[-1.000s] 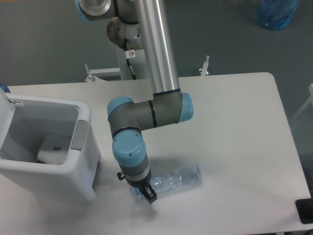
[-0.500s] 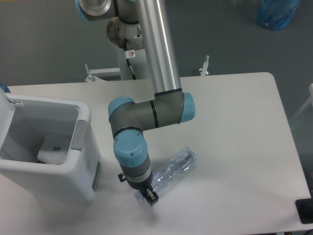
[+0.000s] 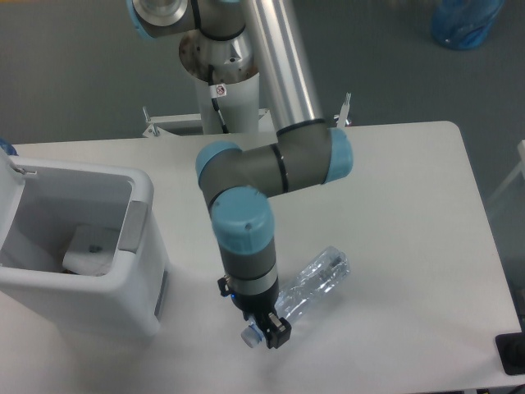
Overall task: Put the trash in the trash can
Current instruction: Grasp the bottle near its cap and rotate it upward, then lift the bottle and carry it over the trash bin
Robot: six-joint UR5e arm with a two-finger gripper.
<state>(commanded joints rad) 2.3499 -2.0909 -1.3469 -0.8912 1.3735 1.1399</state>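
Observation:
My gripper (image 3: 264, 332) is shut on the cap end of the crushed clear plastic bottle (image 3: 316, 281) and holds it near the table's front edge. The bottle's body tilts up to the right and its cap (image 3: 248, 336) pokes out at the gripper's left. The white trash can (image 3: 139, 246) stands at the left with its lid swung open. The crumpled white paper wrapper (image 3: 90, 250) lies inside the can on its bottom. The gripper is to the right of the can, about a hand's width from its wall.
The white table (image 3: 410, 205) stretches to the right. A blue bag (image 3: 466, 23) lies on the floor at the back right. A dark object (image 3: 512, 353) sits past the table's front right corner. The arm's base post (image 3: 221, 90) stands behind the table.
The gripper has risen and moved to the right with the bottle in it. The bottle has swung from lying flat to tilted up to the right.

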